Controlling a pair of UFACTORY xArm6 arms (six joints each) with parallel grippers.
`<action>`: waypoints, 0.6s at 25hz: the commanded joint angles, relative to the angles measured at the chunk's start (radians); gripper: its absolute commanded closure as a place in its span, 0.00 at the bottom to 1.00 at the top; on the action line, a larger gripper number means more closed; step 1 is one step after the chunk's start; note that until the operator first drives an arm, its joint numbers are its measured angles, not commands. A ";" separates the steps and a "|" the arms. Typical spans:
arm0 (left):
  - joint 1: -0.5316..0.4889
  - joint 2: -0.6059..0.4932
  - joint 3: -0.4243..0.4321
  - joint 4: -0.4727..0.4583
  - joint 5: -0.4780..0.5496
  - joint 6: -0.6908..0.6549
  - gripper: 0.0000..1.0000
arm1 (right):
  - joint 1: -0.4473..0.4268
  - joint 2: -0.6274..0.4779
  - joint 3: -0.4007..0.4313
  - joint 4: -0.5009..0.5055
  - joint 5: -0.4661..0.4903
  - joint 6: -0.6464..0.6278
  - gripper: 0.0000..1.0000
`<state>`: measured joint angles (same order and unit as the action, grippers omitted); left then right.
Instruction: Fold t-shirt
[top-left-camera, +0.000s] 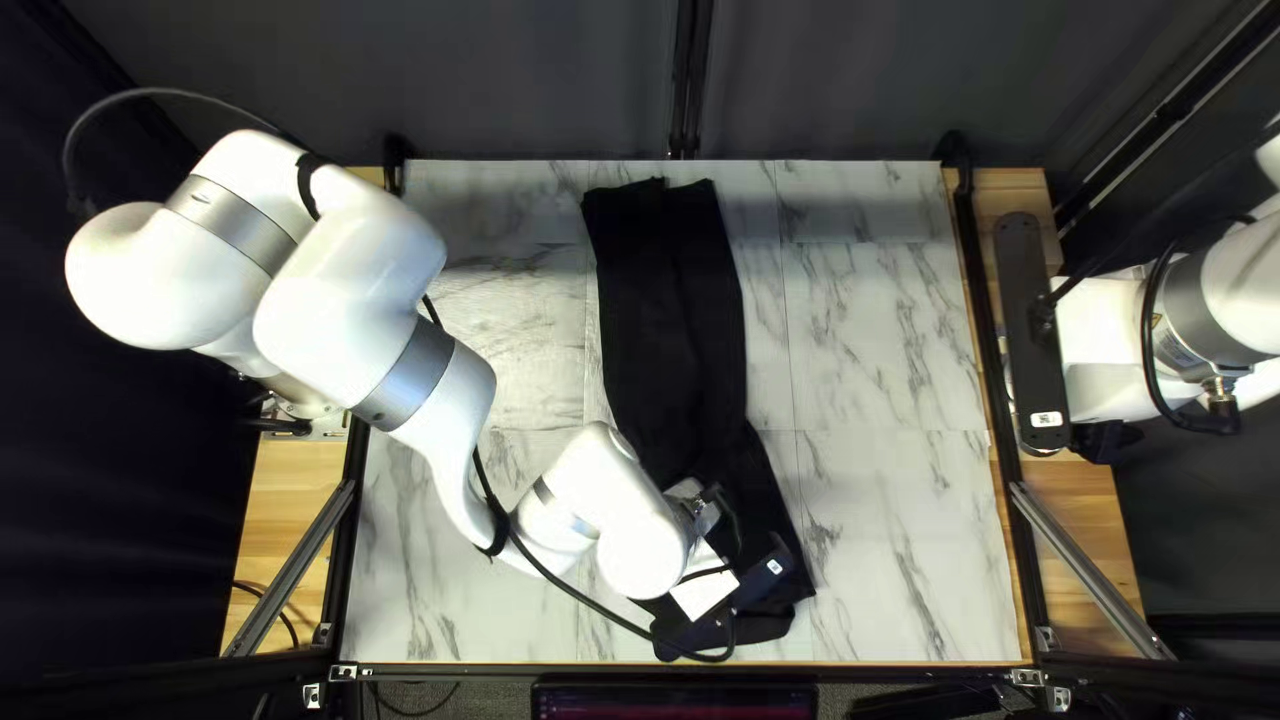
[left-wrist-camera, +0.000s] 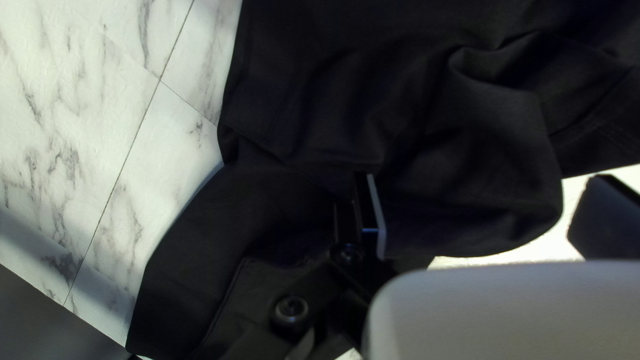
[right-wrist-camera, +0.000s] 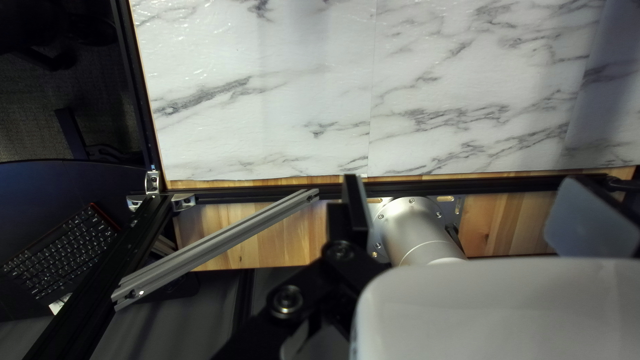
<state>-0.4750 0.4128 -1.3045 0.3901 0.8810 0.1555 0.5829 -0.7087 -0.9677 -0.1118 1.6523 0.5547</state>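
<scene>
Where tabletop (top-left-camera: 880, 334) spreads, black t-shirt (top-left-camera: 674, 320), creased

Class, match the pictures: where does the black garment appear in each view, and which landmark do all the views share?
Top left view: the black garment runs down the middle of the tabletop, partly hidden near its closer end by the left arm.
Left wrist view: under and ahead of the left gripper.
Right wrist view: not in it.
Shared landmark: the tabletop's grey-veined marble pattern.
</scene>
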 commanded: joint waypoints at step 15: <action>-0.001 0.062 0.000 -0.019 0.003 -0.075 0.09 | 0.000 0.000 0.000 0.000 0.000 0.000 0.00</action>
<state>-0.4809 0.4814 -1.3172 0.3709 0.8859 0.0864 0.5829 -0.7087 -0.9677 -0.1118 1.6523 0.5547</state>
